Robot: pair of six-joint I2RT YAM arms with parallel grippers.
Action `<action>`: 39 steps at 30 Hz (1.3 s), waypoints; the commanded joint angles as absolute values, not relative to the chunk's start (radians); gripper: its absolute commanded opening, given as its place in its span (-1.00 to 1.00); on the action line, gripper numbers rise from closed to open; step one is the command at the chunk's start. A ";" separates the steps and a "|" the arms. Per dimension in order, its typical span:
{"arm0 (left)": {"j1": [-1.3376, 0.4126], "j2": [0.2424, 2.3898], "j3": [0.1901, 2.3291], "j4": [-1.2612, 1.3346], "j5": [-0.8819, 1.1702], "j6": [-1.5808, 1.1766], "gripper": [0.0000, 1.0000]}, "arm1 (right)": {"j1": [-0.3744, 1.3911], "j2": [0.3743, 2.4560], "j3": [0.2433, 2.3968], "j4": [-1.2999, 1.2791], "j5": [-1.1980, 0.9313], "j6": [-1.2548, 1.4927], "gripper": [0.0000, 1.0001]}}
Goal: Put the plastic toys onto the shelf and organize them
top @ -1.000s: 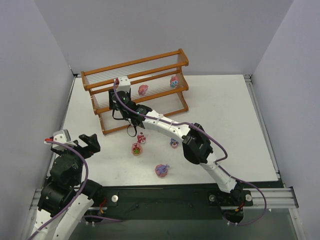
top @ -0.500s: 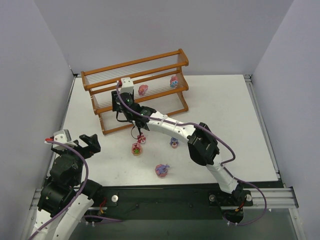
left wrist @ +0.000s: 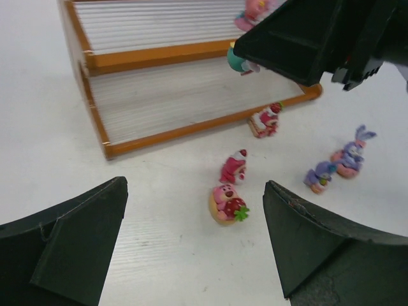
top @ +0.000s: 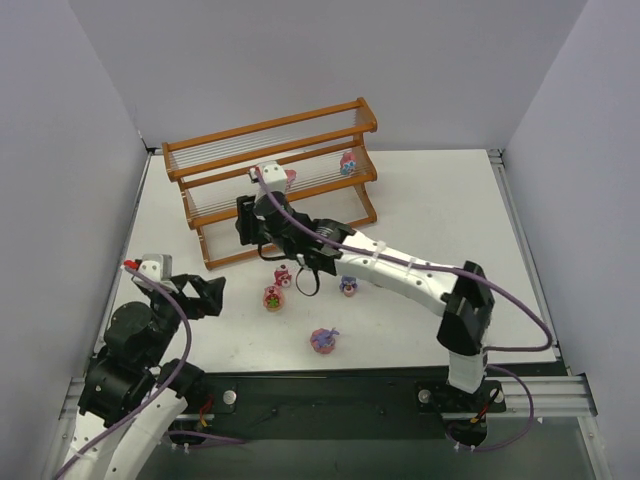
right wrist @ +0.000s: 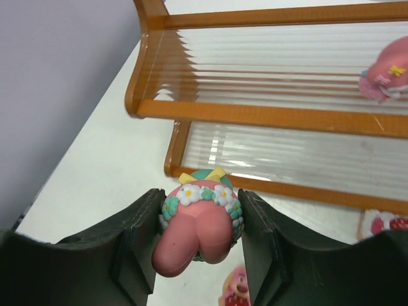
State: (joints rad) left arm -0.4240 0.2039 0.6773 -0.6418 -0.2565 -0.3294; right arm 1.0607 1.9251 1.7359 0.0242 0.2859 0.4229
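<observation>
Pink toy (right wrist: 199,223) in grip of right tool (right wrist: 201,241), arm outstretched, seemingly short of shelf (right wrist: 255,118).

- Light was bright, even and diffuse, falling from overhead; the white table (top: 430,210) showed no blown-out patches.
- Shadows were faint and soft-edged, gathering under the shelf (top: 270,128).
- In the right wrist view the shelf's pale rods carried a streaky sheen, and the pink toy (right wrist: 199,220) near the lens was fairly sharp.
- The fingers (left wrist: 76,248) of the left gripper (left wrist: 194,191) read as near-black, detail-poor masses.
- The overhead view's walls splayed outward toward the corners.
</observation>
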 commanded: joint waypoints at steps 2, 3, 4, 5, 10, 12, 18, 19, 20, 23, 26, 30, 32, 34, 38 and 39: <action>-0.420 0.290 0.698 -0.545 0.111 -0.314 0.94 | 1.065 1.683 1.652 -0.191 0.197 0.551 -1.00; -0.420 0.298 0.690 -0.511 0.139 -0.337 0.95 | 1.063 1.648 1.645 -0.215 0.174 0.573 -1.00; -0.420 0.302 0.681 -0.490 0.165 -0.347 0.91 | 1.065 1.631 1.635 -0.247 0.146 0.584 -1.00; -0.419 0.301 0.666 -0.464 0.196 -0.356 0.89 | 1.065 1.615 1.614 -0.258 0.087 0.592 -1.00; -0.420 0.288 0.627 -0.279 0.333 -0.397 0.86 | 1.066 1.539 1.566 -0.313 -0.063 0.659 -1.00; -0.419 0.288 0.640 -0.258 0.391 -0.376 0.86 | 1.068 1.517 1.559 -0.334 -0.099 0.670 -1.00; -0.419 0.298 0.661 -0.273 0.508 -0.279 0.88 | 1.083 1.482 1.540 -0.359 -0.173 0.707 -1.00; -0.419 0.298 0.664 -0.281 0.526 -0.269 0.88 | 1.088 1.480 1.542 -0.359 -0.185 0.710 -1.00; -0.419 0.293 0.664 -0.284 0.540 -0.261 0.88 | 1.092 1.485 1.545 -0.357 -0.190 0.713 -1.00; -0.419 0.279 0.663 -0.307 0.560 -0.242 0.88 | 1.103 1.497 1.558 -0.347 -0.210 0.721 -1.00; -0.419 0.276 0.658 -0.331 0.563 -0.235 0.89 | 1.115 1.508 1.584 -0.336 -0.216 0.723 -1.00; -0.419 0.279 0.655 -0.333 0.561 -0.226 0.89 | 1.132 1.517 1.609 -0.336 -0.235 0.726 -1.00; -0.419 0.282 0.655 -0.327 0.569 -0.227 0.87 | 1.137 1.526 1.614 -0.333 -0.244 0.727 -1.00; -0.419 0.287 0.657 -0.321 0.575 -0.225 0.84 | 1.144 1.529 1.620 -0.333 -0.248 0.730 -1.00; -0.419 0.284 0.657 -0.324 0.578 -0.222 0.51 | 1.157 1.540 1.628 -0.330 -0.252 0.735 -1.00; -0.419 0.278 0.650 -0.321 0.577 -0.225 0.43 | 1.161 1.543 1.631 -0.327 -0.255 0.735 -1.00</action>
